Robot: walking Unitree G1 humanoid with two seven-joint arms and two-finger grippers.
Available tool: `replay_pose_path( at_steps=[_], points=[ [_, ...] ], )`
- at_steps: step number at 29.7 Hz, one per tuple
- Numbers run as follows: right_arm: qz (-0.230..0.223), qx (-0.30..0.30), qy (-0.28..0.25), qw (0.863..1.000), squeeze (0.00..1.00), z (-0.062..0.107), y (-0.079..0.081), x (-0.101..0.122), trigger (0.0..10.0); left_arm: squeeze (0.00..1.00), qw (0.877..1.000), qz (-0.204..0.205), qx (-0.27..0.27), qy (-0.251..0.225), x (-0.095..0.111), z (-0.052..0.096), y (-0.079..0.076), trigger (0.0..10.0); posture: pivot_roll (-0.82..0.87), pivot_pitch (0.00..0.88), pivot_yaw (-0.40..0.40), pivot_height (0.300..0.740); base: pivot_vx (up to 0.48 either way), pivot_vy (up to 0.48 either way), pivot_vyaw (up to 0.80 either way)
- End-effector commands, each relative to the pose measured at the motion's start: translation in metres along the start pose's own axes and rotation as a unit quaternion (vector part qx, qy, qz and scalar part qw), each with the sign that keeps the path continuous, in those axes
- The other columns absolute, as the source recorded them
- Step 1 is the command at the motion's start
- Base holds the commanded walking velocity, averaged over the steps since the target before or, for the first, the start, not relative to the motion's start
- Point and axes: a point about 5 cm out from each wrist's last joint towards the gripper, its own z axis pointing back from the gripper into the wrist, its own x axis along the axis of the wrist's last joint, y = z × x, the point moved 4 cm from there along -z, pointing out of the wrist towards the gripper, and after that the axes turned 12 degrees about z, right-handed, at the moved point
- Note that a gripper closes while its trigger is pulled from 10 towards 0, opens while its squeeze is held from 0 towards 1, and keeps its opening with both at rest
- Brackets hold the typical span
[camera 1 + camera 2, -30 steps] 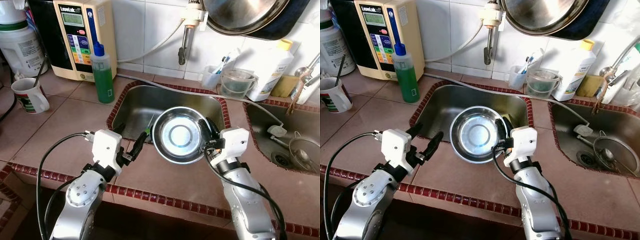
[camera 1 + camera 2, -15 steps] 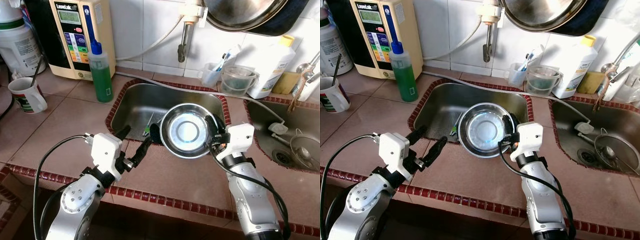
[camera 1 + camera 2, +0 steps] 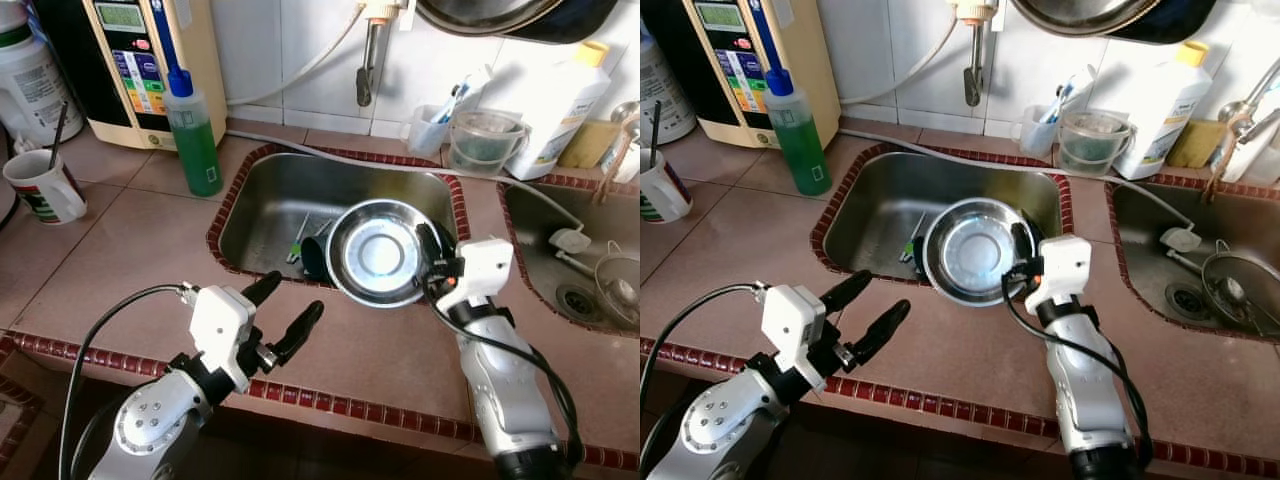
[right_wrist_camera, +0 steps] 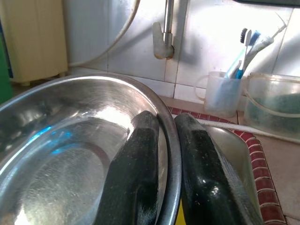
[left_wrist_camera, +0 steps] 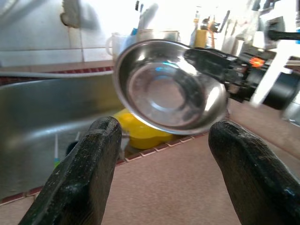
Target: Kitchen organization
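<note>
Brown-tiled counter [image 3: 110, 260] runs along a white-tiled wall, with 2 steel sinks set into it. At the front rim of the left sink [image 3: 270, 205], the right gripper [image 3: 432, 262] is clamped on the rim of a steel bowl [image 3: 378, 252]; the right wrist view shows 1 black finger inside the rim and 1 outside. That bowl hangs tilted above the sink's front right corner, its open face turned up and toward the camera. Something yellow [image 5: 140, 133] sits in the sink beneath it. Over the counter's front edge, the left gripper [image 3: 285, 312] hovers with its 2 fingers spread wide and nothing between them. Farther back stand a green soap bottle [image 3: 193, 135], a mug [image 3: 38, 187], a cup of toothbrushes [image 3: 432, 125] and a white bottle [image 3: 565, 105].
</note>
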Motion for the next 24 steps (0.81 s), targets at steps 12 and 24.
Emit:
replay_pose_path(
  at_steps=[12, 24],
  points=[
    [0.0, -0.01, -0.013, 1.0, 0.0, -0.023, -0.016, 0.005, 10.0, 0.0, 0.999, 0.015, -0.039, 0.01, 0.012, 0.01, -0.022, 10.0, -0.06, 0.199, 0.023, 0.74, 0.0, 0.0, 0.0],
    [-0.006, 0.007, -0.018, 1.0, 0.0, -0.041, -0.015, 0.008, 10.0, 0.0, 0.997, 0.025, -0.072, 0.019, 0.021, 0.018, -0.046, 10.0, -0.04, 0.256, 0.026, 0.74, 0.0, 0.0, 0.0]
  ],
)
